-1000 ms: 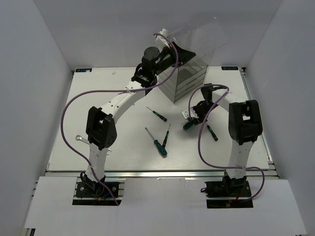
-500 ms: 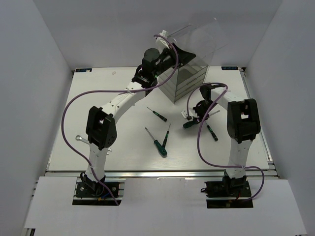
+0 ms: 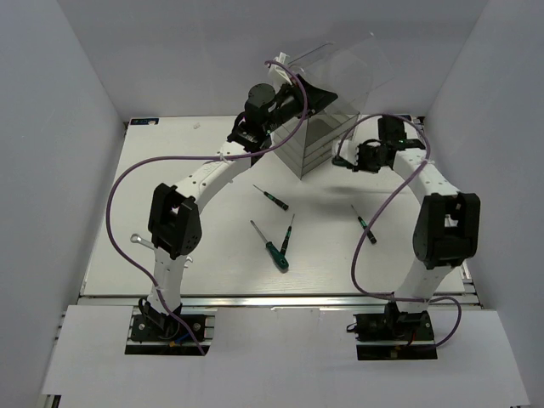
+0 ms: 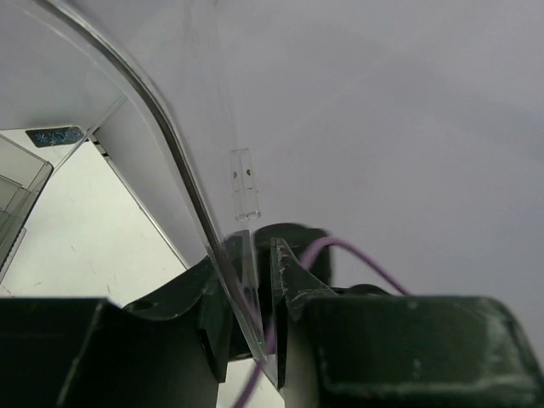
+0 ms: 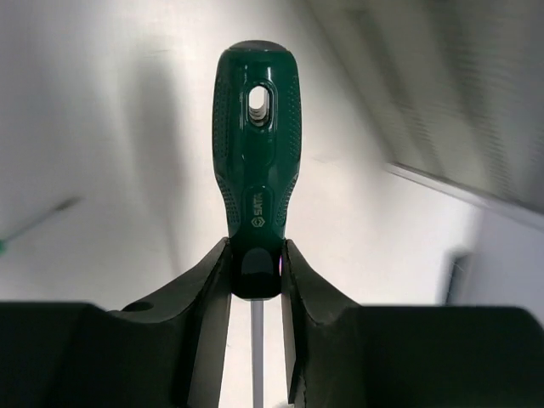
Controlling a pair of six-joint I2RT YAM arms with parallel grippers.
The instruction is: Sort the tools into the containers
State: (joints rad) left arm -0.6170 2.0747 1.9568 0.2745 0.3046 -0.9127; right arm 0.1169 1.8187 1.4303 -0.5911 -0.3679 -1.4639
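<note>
While I watch the right wrist feed, the right fingers [image 5: 219, 276] are pinching a green screwdriver [image 5: 255, 144] by the narrow end of its handle, where the shaft comes out. The handle stands straight out beyond the fingertips, with a slot through it near the rounded butt. The thin shaft runs back between the fingers toward the camera. From overhead, that pair sits close beside the right face of the drawer unit [image 3: 321, 143]. Everything past the handle is blurred, so I cannot tell which drawer it faces.

The left fingers [image 4: 285, 285] are clamped on the edge of the unit's clear cover [image 4: 174, 149], one finger on each side of the sheet. Overhead, I see the cover tilted up above the stacked drawers.

Well back from both pairs of fingers, five more tools lie on the surface [image 3: 170, 187]. A lone screwdriver [image 3: 273, 198] is nearest the unit. A long screwdriver [image 3: 270, 248] and a slanted screwdriver [image 3: 288, 234] lie with their handles close together. A right-hand screwdriver [image 3: 365, 225] lies nearer the right fingers. A wrench [image 3: 135, 240] pokes out beside the left arm [image 3: 174, 223], far from either pair.
</note>
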